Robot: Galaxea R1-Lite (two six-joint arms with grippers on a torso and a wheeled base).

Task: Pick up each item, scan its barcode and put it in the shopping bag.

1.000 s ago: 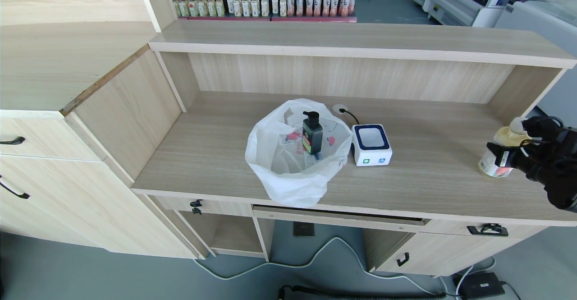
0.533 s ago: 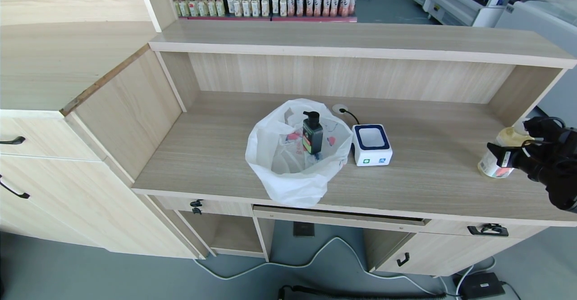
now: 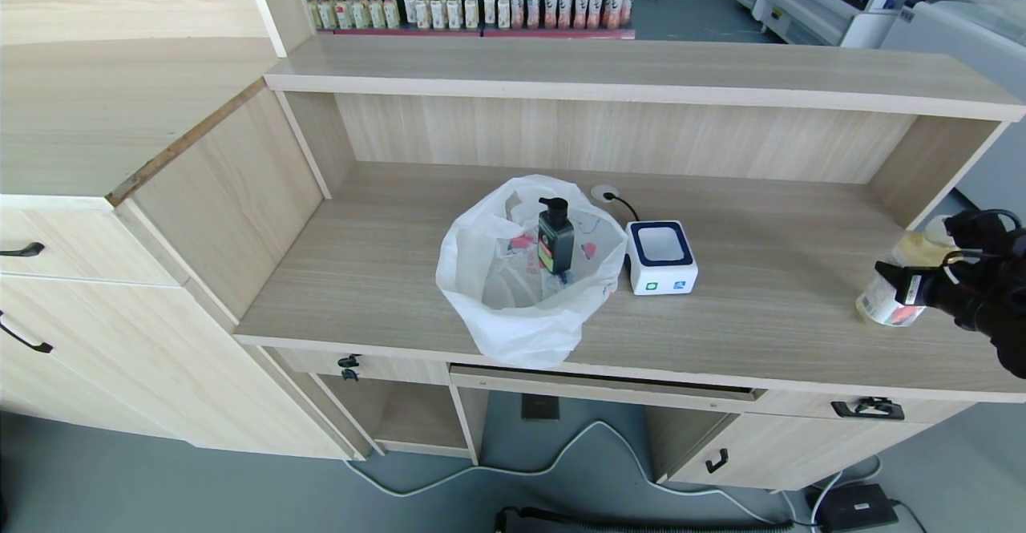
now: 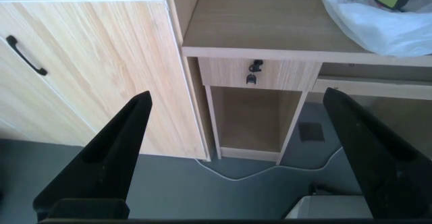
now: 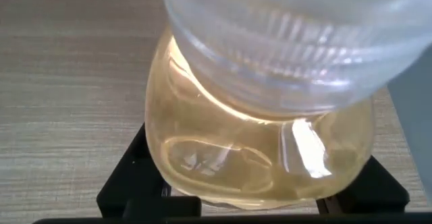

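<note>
We see our right gripper clamped around the pale yellow bottle, well right of the scanner, shopping bag just left of the scanner, black pump bottle inside it, left gripper spread wide.

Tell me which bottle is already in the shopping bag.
The black pump bottle, upright inside the white bag; the yellowish bottle is in the right pincer.
</note>
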